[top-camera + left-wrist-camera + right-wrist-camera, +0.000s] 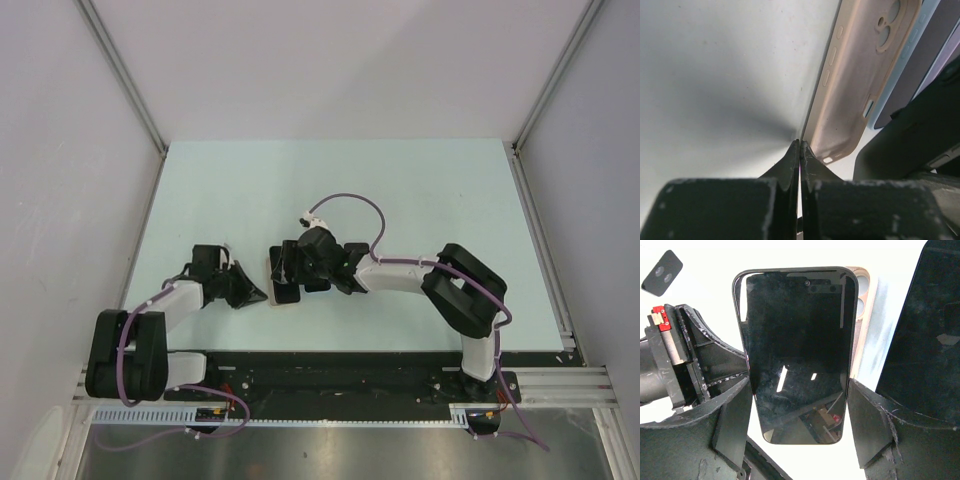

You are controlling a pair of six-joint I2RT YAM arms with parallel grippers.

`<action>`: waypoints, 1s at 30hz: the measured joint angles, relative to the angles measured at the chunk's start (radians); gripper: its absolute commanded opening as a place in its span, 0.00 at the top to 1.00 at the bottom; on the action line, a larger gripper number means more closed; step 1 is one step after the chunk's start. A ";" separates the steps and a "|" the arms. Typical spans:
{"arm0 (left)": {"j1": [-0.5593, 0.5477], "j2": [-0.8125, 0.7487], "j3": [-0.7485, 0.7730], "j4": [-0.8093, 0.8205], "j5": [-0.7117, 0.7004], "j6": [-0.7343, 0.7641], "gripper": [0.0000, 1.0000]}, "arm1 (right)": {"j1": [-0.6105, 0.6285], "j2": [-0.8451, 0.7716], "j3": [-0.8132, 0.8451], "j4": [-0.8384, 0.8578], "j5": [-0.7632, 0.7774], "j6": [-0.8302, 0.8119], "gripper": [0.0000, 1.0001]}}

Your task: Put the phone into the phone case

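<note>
The black phone (797, 355) is held, screen toward the right wrist camera, between my right gripper's (799, 420) two fingers, which press on its long sides. The beige phone case (855, 75) lies on the table beneath it; a strip of it shows past the phone's right side (862, 310). My left gripper (800, 145) is shut, with its tips against the case's lower left corner. From above, the left gripper (248, 290) and right gripper (290, 272) meet at the phone (284, 280) near the table's middle front.
The pale green table (330, 180) is walled by grey panels left, right and behind. The right gripper's black body (900, 155) sits close beside the case. The left gripper's body (675, 365) shows at the left of the right wrist view. A purple cable (350, 205) loops over the right wrist.
</note>
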 measured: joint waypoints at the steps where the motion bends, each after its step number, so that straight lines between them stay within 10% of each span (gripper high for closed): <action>1: -0.004 -0.005 -0.003 0.003 0.000 -0.002 0.99 | 0.001 0.004 0.000 0.003 0.000 0.000 0.49; 15: -0.040 -0.034 -0.028 0.020 0.020 -0.026 0.94 | 0.006 0.044 0.000 0.064 -0.010 0.006 0.50; 22: -0.042 -0.089 0.098 -0.119 -0.089 0.031 0.19 | 0.008 0.059 0.000 0.052 0.016 -0.019 0.48; 30: -0.024 -0.142 0.223 -0.214 -0.283 0.076 0.09 | 0.048 0.058 0.028 -0.018 0.093 -0.082 0.41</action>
